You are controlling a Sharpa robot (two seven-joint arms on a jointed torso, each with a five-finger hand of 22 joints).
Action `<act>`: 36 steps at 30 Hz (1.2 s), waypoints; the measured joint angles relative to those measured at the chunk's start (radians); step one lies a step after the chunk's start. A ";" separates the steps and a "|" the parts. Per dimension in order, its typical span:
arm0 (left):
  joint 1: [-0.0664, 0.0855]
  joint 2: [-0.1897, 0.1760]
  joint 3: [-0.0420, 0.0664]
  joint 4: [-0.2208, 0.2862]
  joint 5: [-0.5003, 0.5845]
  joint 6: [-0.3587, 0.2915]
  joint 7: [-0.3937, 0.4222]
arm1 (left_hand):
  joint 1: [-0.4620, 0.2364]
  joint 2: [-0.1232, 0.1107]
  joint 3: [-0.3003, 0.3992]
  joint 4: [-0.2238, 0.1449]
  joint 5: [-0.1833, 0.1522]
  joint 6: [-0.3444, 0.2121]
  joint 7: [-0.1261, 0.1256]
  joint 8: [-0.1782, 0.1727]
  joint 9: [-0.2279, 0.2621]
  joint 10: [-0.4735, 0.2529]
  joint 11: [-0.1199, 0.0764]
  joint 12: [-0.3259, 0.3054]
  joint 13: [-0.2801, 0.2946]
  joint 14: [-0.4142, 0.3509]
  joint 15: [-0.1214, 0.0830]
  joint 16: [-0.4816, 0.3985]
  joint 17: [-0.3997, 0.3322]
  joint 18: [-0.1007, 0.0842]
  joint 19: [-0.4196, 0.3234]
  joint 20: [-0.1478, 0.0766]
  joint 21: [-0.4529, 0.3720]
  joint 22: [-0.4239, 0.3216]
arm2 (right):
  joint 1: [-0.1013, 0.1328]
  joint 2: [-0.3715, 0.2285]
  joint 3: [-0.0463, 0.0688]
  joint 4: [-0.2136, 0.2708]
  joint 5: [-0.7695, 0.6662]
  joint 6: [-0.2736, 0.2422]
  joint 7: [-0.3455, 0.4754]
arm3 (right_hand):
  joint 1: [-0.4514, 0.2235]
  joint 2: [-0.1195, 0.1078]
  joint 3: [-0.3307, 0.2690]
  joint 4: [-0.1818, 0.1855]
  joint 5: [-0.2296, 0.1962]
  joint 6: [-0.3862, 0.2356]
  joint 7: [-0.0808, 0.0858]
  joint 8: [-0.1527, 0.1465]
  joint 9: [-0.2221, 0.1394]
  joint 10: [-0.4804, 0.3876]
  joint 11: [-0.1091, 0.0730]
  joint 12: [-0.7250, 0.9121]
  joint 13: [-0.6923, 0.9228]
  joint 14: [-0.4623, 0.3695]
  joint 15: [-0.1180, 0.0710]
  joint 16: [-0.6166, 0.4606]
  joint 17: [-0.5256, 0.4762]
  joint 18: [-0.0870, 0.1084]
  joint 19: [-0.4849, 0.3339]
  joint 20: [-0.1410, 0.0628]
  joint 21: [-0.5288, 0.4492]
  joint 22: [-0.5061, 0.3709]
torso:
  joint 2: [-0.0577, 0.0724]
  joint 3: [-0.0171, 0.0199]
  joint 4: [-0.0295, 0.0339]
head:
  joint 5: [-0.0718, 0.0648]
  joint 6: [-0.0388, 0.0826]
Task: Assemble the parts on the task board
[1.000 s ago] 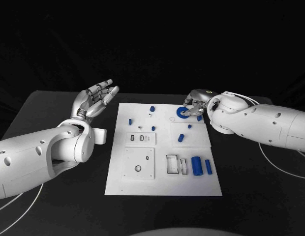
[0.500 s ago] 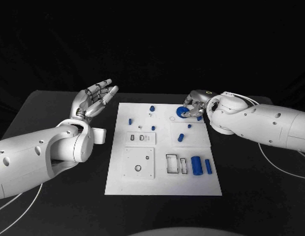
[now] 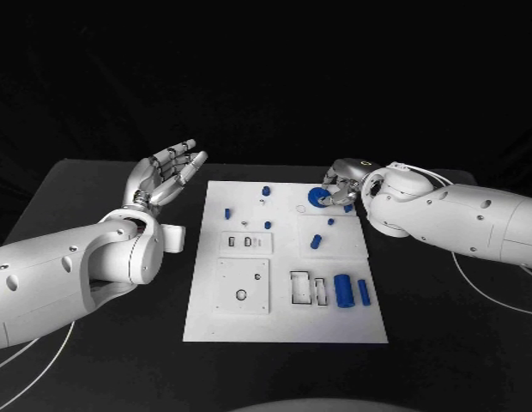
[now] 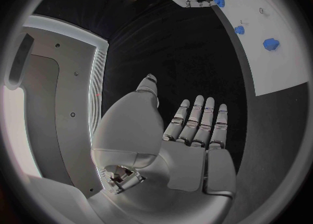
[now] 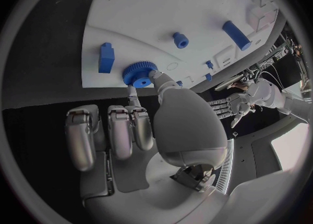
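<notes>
Right hand (image 3: 336, 190): upper right of the head frame, at the far right corner of the board (image 3: 248, 318); pinches the gear (image 3: 318, 197) between thumb and a finger, the other fingers curled in beside it.
Gear: blue, toothed disc; sits at the board's upper right corner, just above or on the white surface, contact cannot be told. The right wrist view shows it (image 5: 137, 74) at the fingertips, beside a blue block (image 5: 107, 57).
Left hand (image 3: 165, 176): upper left of the head frame, off the board's left edge, palm facing sideways, fingers straight and apart, holding nothing. The left wrist view shows the same flat palm (image 4: 193, 140) over the black table (image 3: 464, 318).
Board: white plate, centre of the head frame.
Small parts: a peg (image 3: 266, 188) at the top centre; another peg (image 3: 228, 211) at the upper left; a short piece (image 3: 316, 240) below the gear.
Cylinder (image 3: 343, 288): lower right of the board, lying lengthwise.
Bar (image 3: 364, 291): just right of the cylinder, apart from it.
Recesses: rectangular slot (image 3: 302, 287) left of the cylinder; square plate with an oval hole (image 3: 241, 293) at lower left.
</notes>
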 measured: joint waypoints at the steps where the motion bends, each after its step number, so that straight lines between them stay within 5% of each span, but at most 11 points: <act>1: 0.000 0.000 0.000 0.000 0.000 0.000 0.000 | 0.000 0.000 0.000 0.000 0.000 0.000 0.000 0.000 0.000 0.000 0.000 0.000 0.000 0.000 0.000 0.000 0.000 0.000 0.000 0.000 0.000 0.000 | 0.000 0.000 0.000 0.000 0.000 0.000 -0.001 | 0.004 0.004 0.006 -0.005 0.000 0.009 -0.002 0.003 0.002 0.000 0.000 0.000 0.000 0.000 0.000 0.000 0.000 0.000 0.000 0.000 0.000 0.000 | 0.000 0.0000 0.0000 | 0.000 0.000; 19: 0.000 -0.001 0.000 0.001 0.000 0.000 0.000 | 0.000 0.000 0.000 0.000 0.000 0.000 0.000 0.000 0.000 0.000 0.000 0.000 0.000 0.000 0.000 0.000 0.000 0.000 0.000 0.000 0.000 0.000 | 0.001 0.000 0.002 0.006 0.003 -0.002 -0.011 | 0.006 0.011 0.036 -0.028 -0.011 0.067 0.009 0.009 0.009 0.000 0.000 0.000 0.000 0.000 0.000 0.000 0.000 0.000 0.000 0.000 0.000 0.000 | 0.001 0.0000 -0.0001 | 0.003 0.001; 36: 0.000 -0.002 0.000 0.002 0.000 0.000 0.000 | 0.000 0.000 0.000 0.000 0.000 0.000 0.000 0.000 0.000 0.000 0.000 0.000 0.000 0.000 0.000 0.000 0.000 0.000 0.000 0.000 0.000 0.000 | -0.004 -0.018 0.000 0.033 0.056 -0.085 0.010 | 0.006 0.011 0.053 -0.048 0.014 0.075 0.010 0.000 0.004 0.000 0.000 0.000 0.000 0.000 0.000 0.000 0.001 0.000 0.000 0.000 0.000 0.000 | 0.001 0.0000 -0.0001 | 0.003 0.005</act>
